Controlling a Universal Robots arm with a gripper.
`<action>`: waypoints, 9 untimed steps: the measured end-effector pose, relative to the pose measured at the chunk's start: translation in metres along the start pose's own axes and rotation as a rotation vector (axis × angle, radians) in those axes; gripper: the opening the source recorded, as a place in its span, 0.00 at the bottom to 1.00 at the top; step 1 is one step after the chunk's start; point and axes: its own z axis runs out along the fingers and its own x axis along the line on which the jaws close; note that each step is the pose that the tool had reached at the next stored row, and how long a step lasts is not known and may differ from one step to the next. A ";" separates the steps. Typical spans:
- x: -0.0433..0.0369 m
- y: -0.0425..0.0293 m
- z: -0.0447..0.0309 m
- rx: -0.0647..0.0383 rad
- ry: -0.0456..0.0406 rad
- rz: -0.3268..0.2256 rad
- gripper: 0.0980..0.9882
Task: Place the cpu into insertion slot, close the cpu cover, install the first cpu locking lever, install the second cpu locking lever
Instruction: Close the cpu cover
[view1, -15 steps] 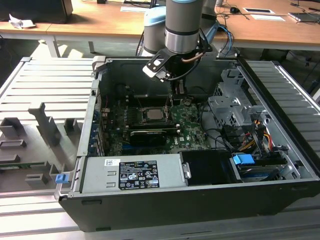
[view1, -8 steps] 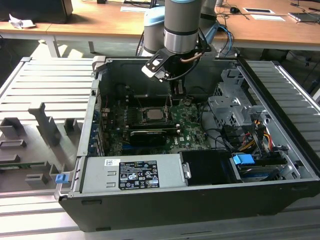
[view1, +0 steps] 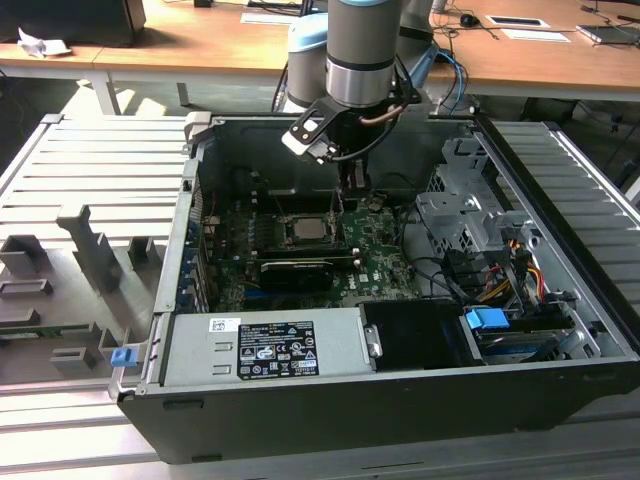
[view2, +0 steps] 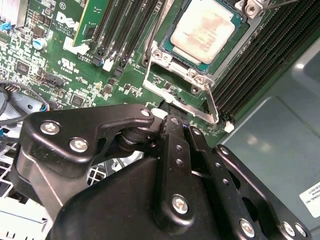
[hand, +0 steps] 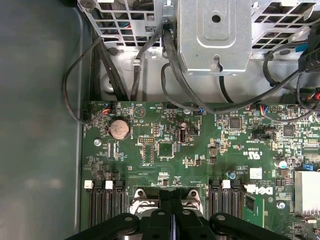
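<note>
While the arm (view1: 360, 50) hangs over the open computer case (view1: 560, 330), the cpu (view2: 202, 30) lies flat in the insertion slot (view2: 160, 55), its pale metal face up and silvery metal framing its edges. From what I can see, I cannot tell whether that framing is clamped down. A thin metal lever (view2: 212, 102) runs along one side of the slot, ending near its corner. The gripper (view2: 172, 120) is down inside the case, just beside that same edge of the slot, with its two black fingers (hand: 165, 215) pressed together and no gap between them; whether something thin is pinched between the tips I cannot make out. Long black memory slots (view2: 125, 30) flank the socket on both sides, all set in the green board (view2: 65, 70). Further along the board there is a round coin battery (hand: 119, 128), and beyond it dark cables (hand: 75, 85) loop up towards a grey metal bracket (hand: 215, 35). The case rests on a grey ribbed desk (view1: 60, 160).
</note>
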 end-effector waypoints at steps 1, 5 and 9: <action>0.0000 -0.0003 0.0000 0.000 0.0000 0.000 0.01; 0.0000 -0.0020 -0.0001 0.000 0.0001 0.000 0.01; 0.0001 -0.0127 0.0020 0.001 -0.0001 0.000 0.01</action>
